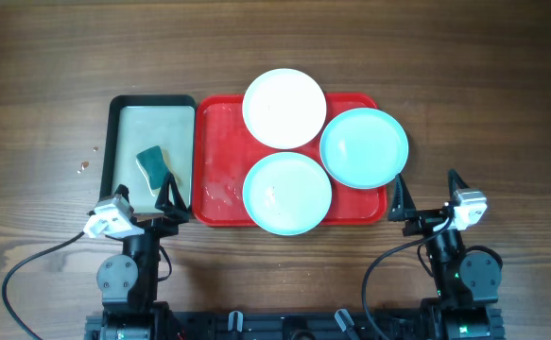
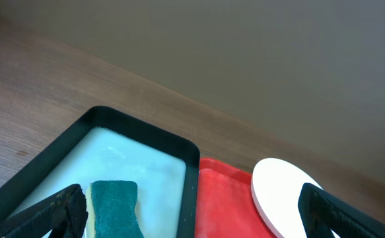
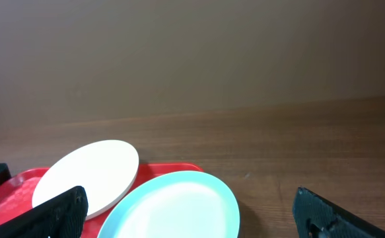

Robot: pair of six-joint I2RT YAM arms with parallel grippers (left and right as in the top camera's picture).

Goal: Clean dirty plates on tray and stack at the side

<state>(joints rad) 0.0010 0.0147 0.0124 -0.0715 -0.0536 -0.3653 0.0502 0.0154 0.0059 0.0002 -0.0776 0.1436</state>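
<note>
Treat the task as not yet begun. All three plates lie on the red tray. The white plate is at the far rim, the near blue plate at the front rim, and the right blue plate overhangs the right rim. No stack exists at the side. The near blue plate shows small marks, so judge all cleaning and stacking as outstanding. The sponge lies ungrasped in the black-rimmed tray. The left gripper and the right gripper are both released, jaws spread wide, holding nothing.

Use the overhead view to see all three plates together. The left wrist view shows the sponge and only the white plate. The right wrist view shows the white and right blue plates, but neither the sponge nor the near blue plate. All three views show the jaw spread clearly.
</note>
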